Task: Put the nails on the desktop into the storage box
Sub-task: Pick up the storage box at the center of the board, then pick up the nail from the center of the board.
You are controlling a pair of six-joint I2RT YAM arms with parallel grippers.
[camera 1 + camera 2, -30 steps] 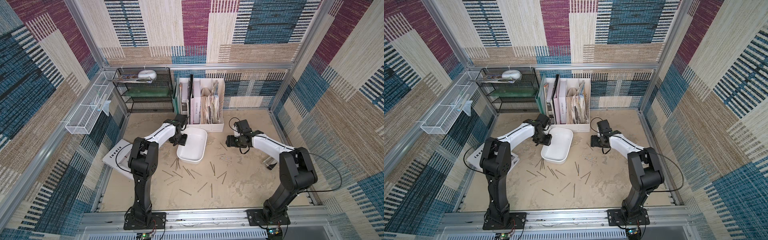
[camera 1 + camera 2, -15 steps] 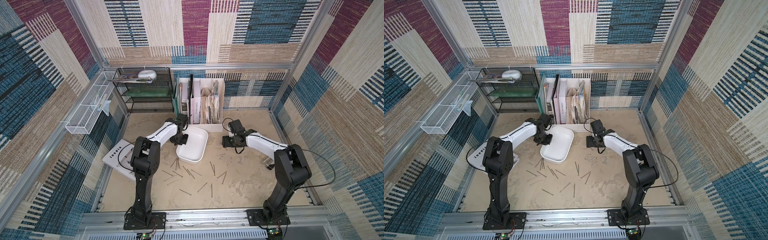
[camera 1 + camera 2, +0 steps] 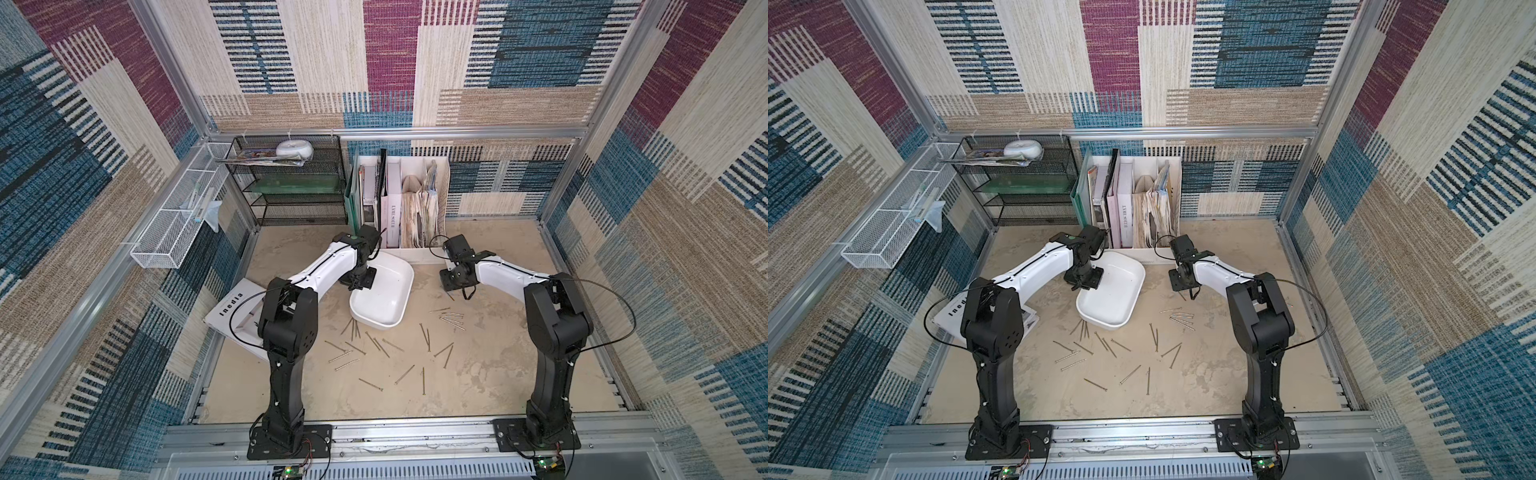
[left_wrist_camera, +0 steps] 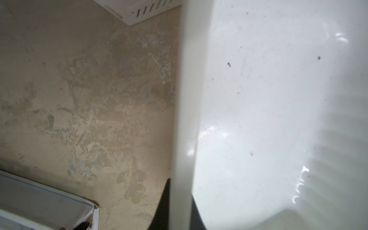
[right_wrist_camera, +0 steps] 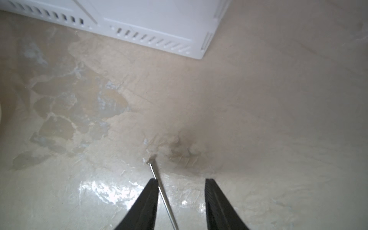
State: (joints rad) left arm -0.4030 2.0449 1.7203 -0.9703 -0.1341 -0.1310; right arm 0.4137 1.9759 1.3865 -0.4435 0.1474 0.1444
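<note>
Straddling one nail, the right gripper stands spread; the left gripper pinches the storage box.

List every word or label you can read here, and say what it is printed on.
"Inedia": on the white flat box.
Vertical lettering on the white book spine in the file holder: too blurred to read.
Nothing else legible.
</note>
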